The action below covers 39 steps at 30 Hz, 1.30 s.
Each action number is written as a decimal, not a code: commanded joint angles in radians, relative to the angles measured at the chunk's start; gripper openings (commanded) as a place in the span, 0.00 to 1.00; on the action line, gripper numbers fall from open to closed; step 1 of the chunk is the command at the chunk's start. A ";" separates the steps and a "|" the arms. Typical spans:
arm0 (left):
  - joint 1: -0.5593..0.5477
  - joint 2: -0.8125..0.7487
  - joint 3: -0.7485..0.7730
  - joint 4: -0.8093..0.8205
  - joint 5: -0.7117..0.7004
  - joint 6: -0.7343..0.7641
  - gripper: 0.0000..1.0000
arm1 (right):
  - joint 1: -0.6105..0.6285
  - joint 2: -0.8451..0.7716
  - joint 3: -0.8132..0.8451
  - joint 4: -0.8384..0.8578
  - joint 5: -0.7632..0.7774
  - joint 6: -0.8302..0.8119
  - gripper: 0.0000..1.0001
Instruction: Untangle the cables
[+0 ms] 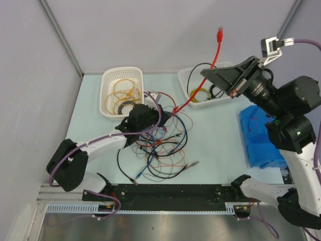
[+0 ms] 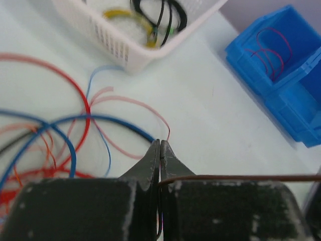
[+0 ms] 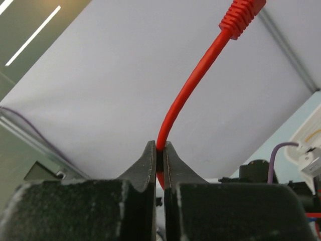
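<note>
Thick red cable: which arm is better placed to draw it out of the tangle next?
Right. The right gripper is shut on the red cable, raised, with the cable running down into the tangle. The left gripper is shut low at the tangle, probably better for pinning it.

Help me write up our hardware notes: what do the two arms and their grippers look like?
Both the left arm and right arm have smooth white shells with black joints, and a purple cable running along each. The right arm shows a small red part. The left gripper and right gripper are matte black, tapering to thin pointed tips.
</note>
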 commanded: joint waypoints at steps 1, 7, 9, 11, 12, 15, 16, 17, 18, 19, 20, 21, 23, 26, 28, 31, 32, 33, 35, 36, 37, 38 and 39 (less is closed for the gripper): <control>0.088 0.015 -0.049 -0.228 0.047 -0.248 0.00 | -0.091 0.003 0.142 -0.043 -0.007 -0.070 0.00; 0.266 0.213 -0.095 -0.250 0.273 -0.421 0.00 | -0.226 0.024 0.276 -0.069 -0.053 -0.057 0.00; 0.271 0.241 -0.092 -0.236 0.297 -0.421 0.00 | -0.243 0.023 0.288 -0.081 -0.057 -0.062 0.00; 0.271 0.244 -0.093 -0.224 0.300 -0.425 0.00 | -0.251 0.015 0.296 -0.087 -0.050 -0.066 0.00; 0.271 0.242 -0.092 -0.222 0.302 -0.424 0.00 | -0.258 0.012 0.299 -0.093 -0.044 -0.080 0.00; 0.270 0.223 -0.075 -0.230 0.309 -0.407 0.00 | -0.261 0.003 0.288 -0.100 -0.030 -0.091 0.00; 0.270 0.213 -0.073 -0.228 0.311 -0.404 0.00 | -0.261 0.003 0.279 -0.100 -0.040 -0.086 0.00; 0.270 0.204 -0.070 -0.228 0.313 -0.402 0.00 | -0.260 0.001 0.243 -0.086 -0.047 -0.077 0.00; 0.270 0.180 -0.069 -0.227 0.314 -0.399 0.00 | -0.261 -0.002 0.219 -0.071 -0.055 -0.054 0.00; 0.267 0.169 -0.067 -0.224 0.316 -0.399 0.00 | -0.261 -0.017 0.184 -0.051 -0.064 -0.042 0.00; 0.267 0.152 -0.064 -0.228 0.314 -0.398 0.00 | -0.263 -0.025 0.131 -0.016 -0.063 -0.033 0.00; 0.265 0.138 -0.058 -0.231 0.313 -0.393 0.00 | -0.263 -0.031 0.111 -0.006 -0.061 -0.028 0.00; 0.257 0.092 -0.049 -0.259 0.311 -0.389 0.00 | -0.267 -0.036 0.090 -0.024 -0.052 -0.043 0.00; 0.253 0.013 -0.034 -0.316 0.303 -0.369 0.00 | -0.274 -0.033 0.096 -0.133 0.021 -0.134 0.00; 0.251 -0.046 -0.032 -0.352 0.294 -0.356 0.00 | -0.281 -0.036 0.089 -0.197 0.131 -0.203 0.00; 0.244 -0.173 -0.029 -0.399 0.290 -0.346 0.00 | -0.309 -0.040 0.054 -0.282 0.264 -0.247 0.00; 0.239 -0.257 -0.027 -0.406 0.288 -0.340 0.00 | -0.317 -0.045 0.041 -0.293 0.290 -0.267 0.00; 0.234 -0.299 -0.020 -0.417 0.283 -0.327 0.00 | -0.323 -0.052 0.028 -0.297 0.316 -0.275 0.00; 0.218 -0.395 -0.014 -0.448 0.265 -0.313 0.00 | -0.336 -0.060 0.005 -0.310 0.406 -0.301 0.00; 0.211 -0.488 -0.005 -0.463 0.257 -0.306 0.00 | -0.341 -0.063 0.003 -0.316 0.426 -0.309 0.00; 0.205 -0.532 0.002 -0.469 0.251 -0.303 0.00 | -0.343 -0.065 0.001 -0.323 0.512 -0.319 0.00; 0.204 -0.570 0.005 -0.480 0.231 -0.309 0.00 | -0.347 -0.063 0.001 -0.339 0.546 -0.333 0.00; 0.202 -0.642 0.025 -0.506 0.222 -0.310 0.00 | -0.350 -0.063 0.003 -0.346 0.580 -0.355 0.00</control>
